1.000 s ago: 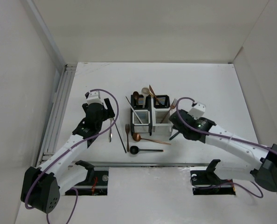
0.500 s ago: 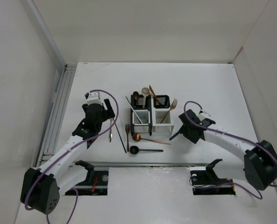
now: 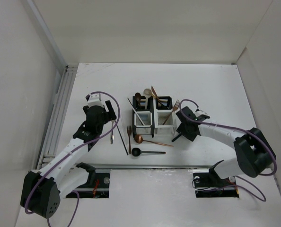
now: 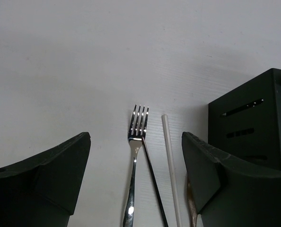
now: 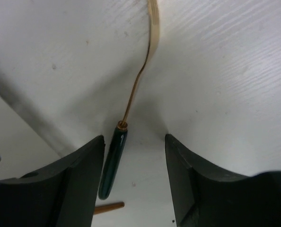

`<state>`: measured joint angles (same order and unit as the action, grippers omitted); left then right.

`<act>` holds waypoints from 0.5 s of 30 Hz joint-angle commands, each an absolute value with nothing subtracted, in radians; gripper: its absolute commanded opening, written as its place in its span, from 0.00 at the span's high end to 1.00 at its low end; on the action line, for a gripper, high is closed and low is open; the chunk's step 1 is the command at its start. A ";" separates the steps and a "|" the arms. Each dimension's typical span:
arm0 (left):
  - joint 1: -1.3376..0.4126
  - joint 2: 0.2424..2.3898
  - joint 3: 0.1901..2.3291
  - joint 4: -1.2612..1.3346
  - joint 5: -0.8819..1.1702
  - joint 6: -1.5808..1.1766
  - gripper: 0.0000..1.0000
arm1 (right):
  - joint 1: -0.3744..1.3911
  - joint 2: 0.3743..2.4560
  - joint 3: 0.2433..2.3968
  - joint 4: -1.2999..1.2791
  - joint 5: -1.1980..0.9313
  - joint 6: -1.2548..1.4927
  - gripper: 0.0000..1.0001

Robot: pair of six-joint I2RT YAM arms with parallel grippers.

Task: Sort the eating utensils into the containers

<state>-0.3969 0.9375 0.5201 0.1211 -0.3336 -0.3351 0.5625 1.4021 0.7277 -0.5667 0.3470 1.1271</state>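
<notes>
Fork (image 4: 138,124), slim shiny steel, inside wide left pincer (image 4: 136,156); right pincer (image 5: 134,142) wide around glossy dark handle (image 5: 113,161), gold stem.

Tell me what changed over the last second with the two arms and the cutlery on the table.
The right arm's elbow swung inward, and the right tool turned to sit over the dark-handled utensil, open and gripping nothing. The left tool stayed open above the silver fork. The containers and loose utensils did not move.
</notes>
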 commanded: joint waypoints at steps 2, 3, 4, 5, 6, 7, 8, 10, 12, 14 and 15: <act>-0.391 0.913 0.509 0.155 -0.347 -0.344 0.24 | 0.545 1.465 0.755 -0.538 0.310 1.154 0.43; -0.391 0.913 0.509 0.155 -0.356 -0.344 0.24 | 0.545 1.474 0.755 -0.538 0.310 1.154 0.43; -0.391 0.913 0.500 0.155 -0.356 -0.344 0.24 | 0.545 1.483 0.767 -0.538 0.298 1.154 0.43; -0.391 0.913 0.500 0.155 -0.356 -0.344 0.24 | 0.545 1.492 0.767 -0.554 0.298 1.163 0.45; -0.391 0.904 0.500 0.155 -0.365 -0.344 0.23 | 0.545 1.505 0.767 -0.554 0.288 1.163 0.48; -0.391 0.904 0.500 0.155 -0.365 -0.344 0.23 | 0.545 1.505 0.767 -0.554 0.279 1.163 0.52; -0.391 0.904 0.500 0.155 -0.365 -0.344 0.23 | 0.545 1.505 0.767 -0.554 0.279 1.172 0.59; -0.391 0.904 0.500 0.155 -0.365 -0.344 0.23 | 0.535 1.514 0.758 -0.554 0.252 1.183 0.79; -0.391 0.904 0.500 0.155 -0.374 -0.334 0.23 | 0.526 1.500 0.730 -0.545 0.239 1.196 0.87; -0.391 0.904 0.500 0.155 -0.374 -0.334 0.23 | 0.516 1.480 0.710 -0.535 0.230 1.210 0.95; -0.391 0.904 0.500 0.155 -0.383 -0.334 0.23 | 0.515 1.470 0.690 -0.526 0.221 1.225 0.99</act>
<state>-0.3969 0.9264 0.5159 0.1238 -0.3542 -0.3347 0.5251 1.4635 0.7574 -0.5247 0.2798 1.1782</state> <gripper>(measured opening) 0.765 0.174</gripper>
